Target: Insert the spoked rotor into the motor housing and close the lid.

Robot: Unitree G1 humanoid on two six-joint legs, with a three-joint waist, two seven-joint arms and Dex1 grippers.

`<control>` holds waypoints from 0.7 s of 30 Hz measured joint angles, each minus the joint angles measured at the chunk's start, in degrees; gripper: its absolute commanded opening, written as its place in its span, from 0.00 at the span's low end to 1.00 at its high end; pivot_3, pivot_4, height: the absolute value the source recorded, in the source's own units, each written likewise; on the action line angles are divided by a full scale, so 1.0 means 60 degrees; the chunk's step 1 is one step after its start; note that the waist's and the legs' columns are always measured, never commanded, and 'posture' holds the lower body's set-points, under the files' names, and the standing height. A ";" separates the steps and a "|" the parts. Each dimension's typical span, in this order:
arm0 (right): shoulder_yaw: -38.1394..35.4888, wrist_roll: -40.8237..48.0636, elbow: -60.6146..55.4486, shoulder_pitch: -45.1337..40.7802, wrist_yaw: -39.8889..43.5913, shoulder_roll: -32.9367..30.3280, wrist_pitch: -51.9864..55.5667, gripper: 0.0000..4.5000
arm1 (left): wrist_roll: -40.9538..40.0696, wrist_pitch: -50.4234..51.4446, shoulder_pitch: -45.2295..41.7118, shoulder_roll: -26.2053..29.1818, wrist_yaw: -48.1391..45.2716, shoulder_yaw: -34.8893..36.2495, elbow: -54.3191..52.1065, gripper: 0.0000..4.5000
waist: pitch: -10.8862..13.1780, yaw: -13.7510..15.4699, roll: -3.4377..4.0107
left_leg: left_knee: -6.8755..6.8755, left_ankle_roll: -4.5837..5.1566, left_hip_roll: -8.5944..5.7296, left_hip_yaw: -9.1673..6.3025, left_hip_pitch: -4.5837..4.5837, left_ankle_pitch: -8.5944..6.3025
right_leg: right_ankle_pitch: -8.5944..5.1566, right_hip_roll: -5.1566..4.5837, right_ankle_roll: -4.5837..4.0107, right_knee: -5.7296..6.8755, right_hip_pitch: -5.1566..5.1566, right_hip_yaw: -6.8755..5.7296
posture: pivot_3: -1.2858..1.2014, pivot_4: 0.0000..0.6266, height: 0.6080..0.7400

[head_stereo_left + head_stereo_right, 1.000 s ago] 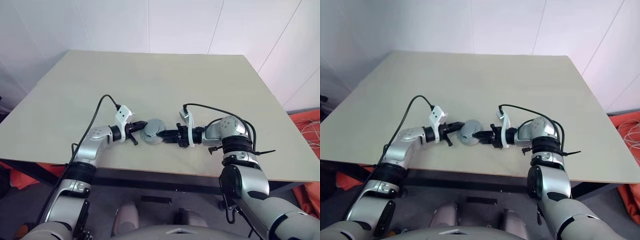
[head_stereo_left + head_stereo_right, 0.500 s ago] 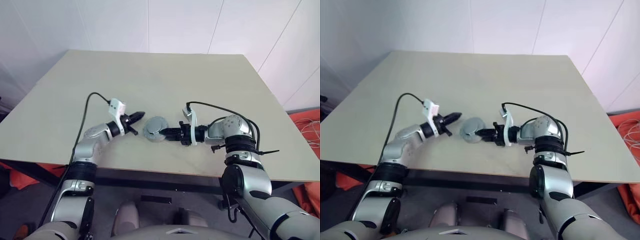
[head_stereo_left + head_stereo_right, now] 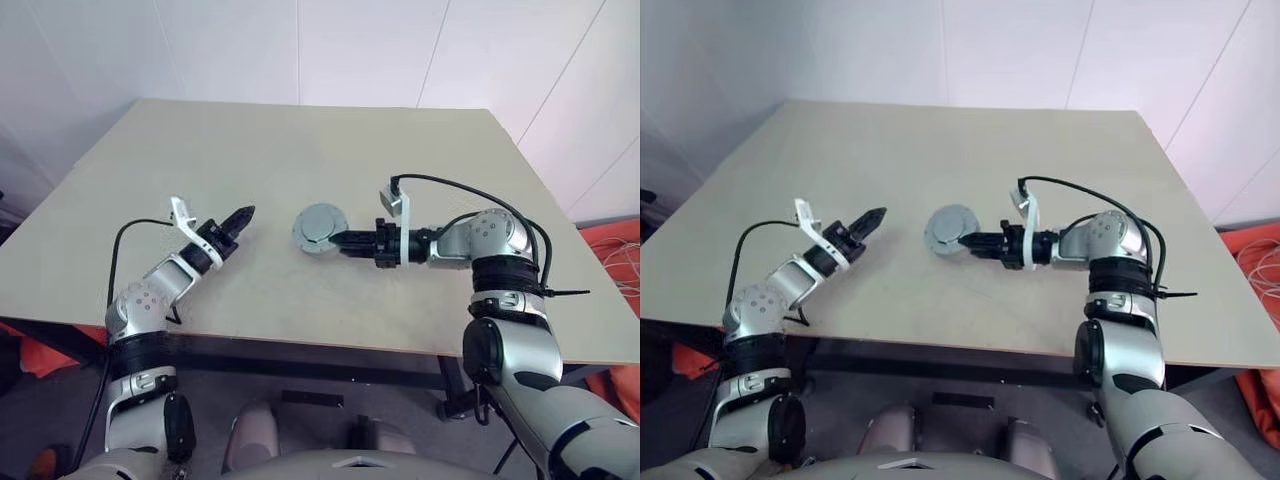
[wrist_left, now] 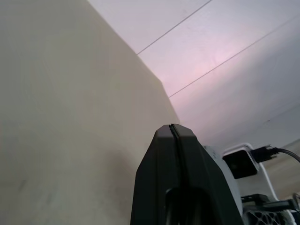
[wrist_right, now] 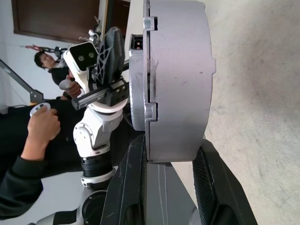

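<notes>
Grey-silver and closed up, the motor housing (image 3: 320,228) with the lid (image 5: 139,70) seated on it hangs above the pale beige surface (image 3: 300,150), gripped at its edge by the right end effector (image 3: 340,242), which reaches in from the right with its two black fingers (image 5: 129,187) clamped on either side of the assembly. In the right wrist view the assembly stands on edge between those fingers: the thick drum of the housing lies toward the surface side, and the thinner lid, with small tabs along the seam, faces the other way, the two pressed flush together. The spoked rotor cannot be made out; nothing of it shows outside the closed assembly. The left end effector (image 3: 240,217) is well apart from the housing, off to the left over the surface, its tips aimed past the far side of the assembly and tilted slightly upward; its fingers (image 4: 174,154) are pressed together with only a thin seam between them, and they carry nothing. A black cable loops from each wrist. In the right wrist view, past the housing, part of the left arm shows, and beyond it a person in dark sleeves (image 5: 28,154) holds a small white controller (image 5: 40,108) in one hand.
</notes>
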 measured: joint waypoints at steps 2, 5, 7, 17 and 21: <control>0.0203 0.0130 -0.0063 0.0000 0.0083 -0.0094 0.0005 0.25 | -0.0317 0.0282 0.0088 -0.0002 -0.0093 -0.0019 -0.0133 0.25 | 0.0000 0.0003 0.0000 | 0.0001 0.0000 -0.0001 0.0000 0.0000 0.0000 | 0.0000 -0.0001 0.0001 0.0000 0.0001 0.0000 | 0.52 0.00 1.00; 0.0521 0.0416 -0.0126 -0.0021 0.0240 -0.0272 0.0005 0.25 | -0.0630 0.0720 0.0256 0.0064 -0.0274 -0.0178 -0.0228 0.48 | 0.0000 0.0001 0.0000 | 0.0003 0.0000 0.0000 0.0000 0.0001 0.0000 | 0.0000 0.0000 0.0002 0.0001 0.0001 0.0000 | 0.52 0.00 1.00; 0.0615 0.0564 -0.0128 -0.0059 0.0252 -0.0362 0.0006 0.25 | -0.0806 0.0900 0.0283 0.0095 -0.0347 -0.0223 -0.0221 0.62 | 0.0000 0.0003 0.0000 | 0.0004 0.0000 0.0000 -0.0002 0.0001 0.0000 | 0.0001 0.0001 0.0003 0.0002 0.0002 -0.0001 | 0.52 0.00 1.00; 0.0941 0.1471 -0.0128 -0.0386 0.0377 -0.0670 0.0006 0.25 | -0.1993 0.1918 0.0358 0.0272 -0.0426 -0.0183 -0.0204 1.00 | 0.0000 0.0001 0.0000 | 0.0010 0.0000 0.0000 -0.0002 0.0000 0.0000 | 0.0002 0.0002 0.0004 0.0002 0.0003 -0.0001 | 0.52 0.00 1.00; 0.1135 0.1899 -0.0174 -0.0421 0.0420 -0.0773 0.0005 0.25 | -0.2325 0.2284 0.0362 0.0280 -0.0187 -0.0151 -0.0181 1.00 | 0.0000 0.0001 0.0000 | 0.0014 0.0000 0.0001 -0.0002 0.0000 0.0000 | 0.0002 0.0002 0.0005 0.0003 0.0005 0.0000 | 0.52 0.00 1.00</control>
